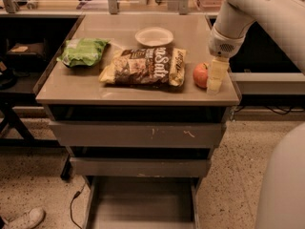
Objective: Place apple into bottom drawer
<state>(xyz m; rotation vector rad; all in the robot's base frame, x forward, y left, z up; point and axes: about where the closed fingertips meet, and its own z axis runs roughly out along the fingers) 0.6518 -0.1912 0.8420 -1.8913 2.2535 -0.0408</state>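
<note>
One apple (200,75) to shift; it sits on the worktop (71,82) near the right front corner, just right of the brown chip bag (145,67). My gripper (214,86) is down at worktop level against the apple's right side, touching it or just beside it; I cannot say which. My jaws stand apart, though only a pale block shows next to the fruit. The bottom drawer (143,204) is pulled out wide below the two upper drawers, its flat floor showing nothing in it, its near end cut off from view. Step in hand, as I judge it: the grasp. The apple rests on the worktop, not lifted, so the task is at its start. Next move calls for the jaws to sit either side of the apple and close firmly, as a round skin may roll or slip toward the chip bag. Then lift straight up and carry it out past the worktop's front edge, clear of the upper drawer fronts. Last, lower it well down over the open tray before letting go.
</note>
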